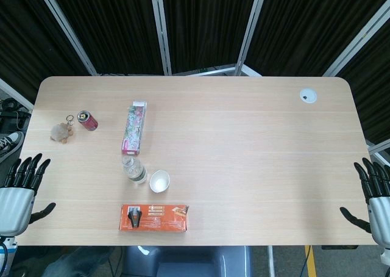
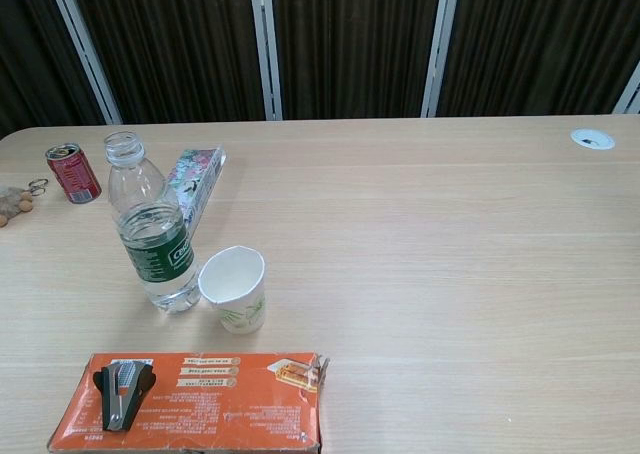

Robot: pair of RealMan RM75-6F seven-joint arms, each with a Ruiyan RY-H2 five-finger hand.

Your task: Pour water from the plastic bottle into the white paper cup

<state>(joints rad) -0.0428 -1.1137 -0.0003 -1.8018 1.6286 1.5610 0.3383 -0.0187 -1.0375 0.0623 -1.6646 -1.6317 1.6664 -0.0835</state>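
Note:
A clear plastic bottle (image 1: 133, 169) (image 2: 152, 225) with a green label stands upright and uncapped on the table, left of centre near the front. Right beside it stands the white paper cup (image 1: 159, 180) (image 2: 235, 288), upright with its mouth up, a small gap apart from the bottle. My left hand (image 1: 19, 190) hangs at the table's left front edge, fingers spread, holding nothing. At the right front edge my right hand (image 1: 373, 194) is likewise spread and holds nothing. Both hands are far from the bottle and cup; the chest view shows neither hand.
An orange box (image 1: 153, 218) (image 2: 195, 401) with a black clip lies in front of the cup. A floral carton (image 1: 134, 127) (image 2: 195, 180) lies behind the bottle. A red can (image 1: 87, 120) (image 2: 74, 172) and a plush keyring (image 1: 62, 131) sit at left. A white grommet (image 1: 308, 95) is far right.

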